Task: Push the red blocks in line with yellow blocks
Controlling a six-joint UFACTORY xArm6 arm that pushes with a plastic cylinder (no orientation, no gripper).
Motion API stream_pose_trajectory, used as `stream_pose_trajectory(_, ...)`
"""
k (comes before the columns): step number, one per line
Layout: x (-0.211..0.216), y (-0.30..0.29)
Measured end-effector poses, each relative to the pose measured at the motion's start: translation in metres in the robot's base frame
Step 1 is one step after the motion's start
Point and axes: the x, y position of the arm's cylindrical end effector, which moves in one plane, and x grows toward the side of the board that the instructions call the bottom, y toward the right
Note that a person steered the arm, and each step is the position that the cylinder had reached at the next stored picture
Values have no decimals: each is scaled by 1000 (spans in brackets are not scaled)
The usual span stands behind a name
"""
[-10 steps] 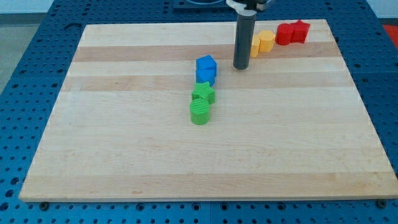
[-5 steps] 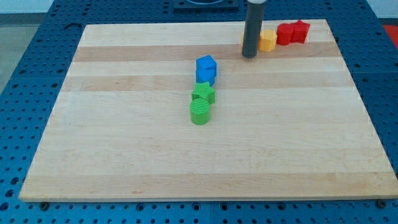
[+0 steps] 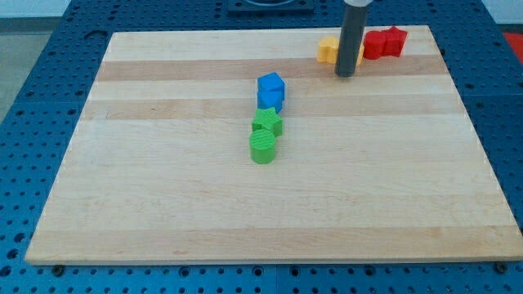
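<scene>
Sitting near the board's top right corner, two red blocks touch side by side close to the top edge; the right one looks star-shaped, the left one's shape is unclear. Just to their left along the same edge lie the yellow blocks, largely hidden behind my rod, so their shapes and number cannot be made out.

My rod stands upright, coming down from the view's top. My tip rests on the wooden board just below the yellow blocks, to the lower left of the red ones; whether it touches the yellow cannot be told. It grips nothing, being a bare rod.

Well apart, toward the board's middle, two blue blocks stand above a green star-like block and a green cylinder, the four forming a short column, touching or nearly so.
</scene>
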Motion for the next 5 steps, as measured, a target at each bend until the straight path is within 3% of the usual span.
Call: stream_pose_trajectory(5, -45, 0)
